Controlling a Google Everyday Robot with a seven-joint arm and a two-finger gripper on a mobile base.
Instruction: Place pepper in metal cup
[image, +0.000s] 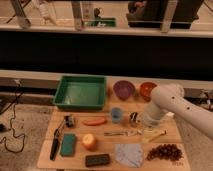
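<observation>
Camera view, looking down across a light wooden table (47, 159). At the back left, a green rectangular plastic tray (80, 106) with shallow walls. To its right along the back edge, a round purple bowl (123, 90), then a round orange bowl (145, 90) just beside it, partly covered by the arm.

In the middle row, from the left: a small dark object (69, 120), too blurred to name. Next, the slim orange-red pepper (94, 121), lying flat on the wood with its long axis left to right, just in front of the tray's front wall and touching nothing. Just right of its tip, apart from it, a small light blue cup (116, 115), upright. Right of that again, the small shiny dark metal cup (134, 118), upright, near the blue one.

Reaching in from the right edge, a bulky white robot arm (175, 102), bent down toward the table. At its lower end the gripper (145, 125), well up over the wood just right of the metal cup and above a pale yellow banana (155, 135). Fingers spread wide, holding nothing, with both cups between them and the pepper.

Along the front:
- a thin metal utensil (121, 133) lying flat
- a black-handled tool (54, 146) at the far left
- a green rectangular sponge (68, 144)
- a round yellow-orange fruit (89, 141)
- a dark flat rectangular block (97, 159)
- a crumpled grey-blue cloth (129, 153)
- a bunch of dark red grapes (164, 151) at the right
</observation>
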